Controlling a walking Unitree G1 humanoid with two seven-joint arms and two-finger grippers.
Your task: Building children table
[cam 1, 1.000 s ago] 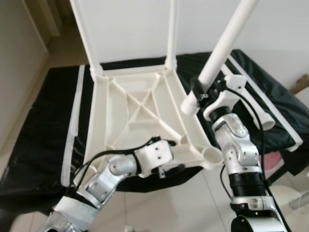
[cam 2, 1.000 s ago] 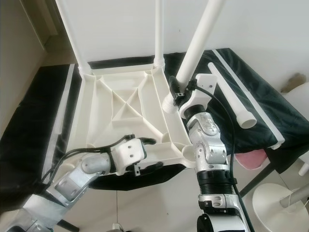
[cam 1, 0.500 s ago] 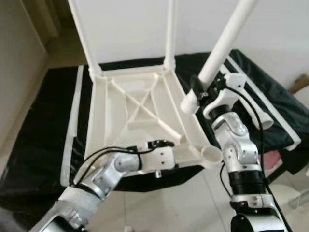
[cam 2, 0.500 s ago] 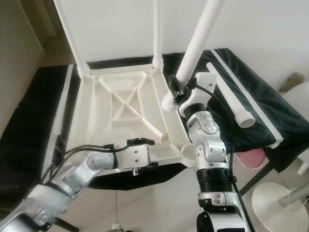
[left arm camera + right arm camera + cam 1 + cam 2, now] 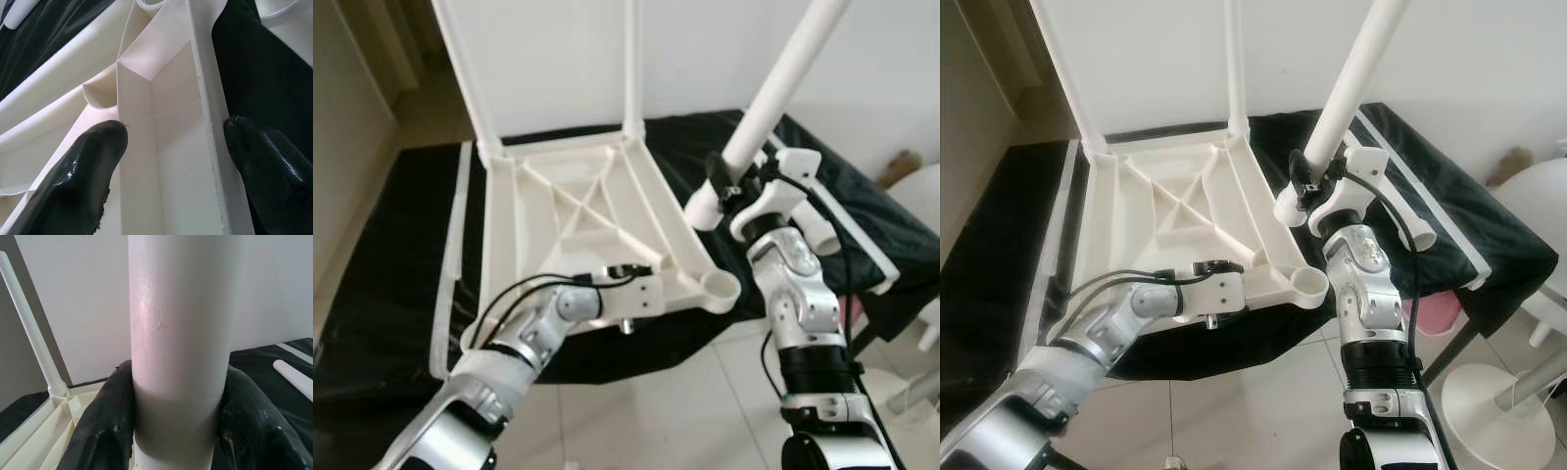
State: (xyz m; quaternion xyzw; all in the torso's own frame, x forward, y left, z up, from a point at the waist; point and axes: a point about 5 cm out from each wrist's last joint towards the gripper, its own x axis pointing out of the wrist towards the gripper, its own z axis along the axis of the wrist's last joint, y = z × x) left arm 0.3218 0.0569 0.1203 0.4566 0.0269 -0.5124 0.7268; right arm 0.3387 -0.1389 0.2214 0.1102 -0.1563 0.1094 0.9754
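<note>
Black cloth [image 5: 401,255] carries the upturned white tabletop [image 5: 578,215]; left gripper [image 5: 171,161] pinches its near rim, while right gripper [image 5: 176,431] clamps a white leg [image 5: 773,98] held beside it

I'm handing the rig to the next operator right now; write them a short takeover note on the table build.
Right gripper: shut on a white leg, held tilted above the tabletop's right edge.
Left gripper: fingers astride the near rim of the upturned tabletop, which lies on the black cover.
Done: two legs stand in the far corners.
Left: seat the held leg, probably in the open near-right socket; another leg lies on the cover.
</note>
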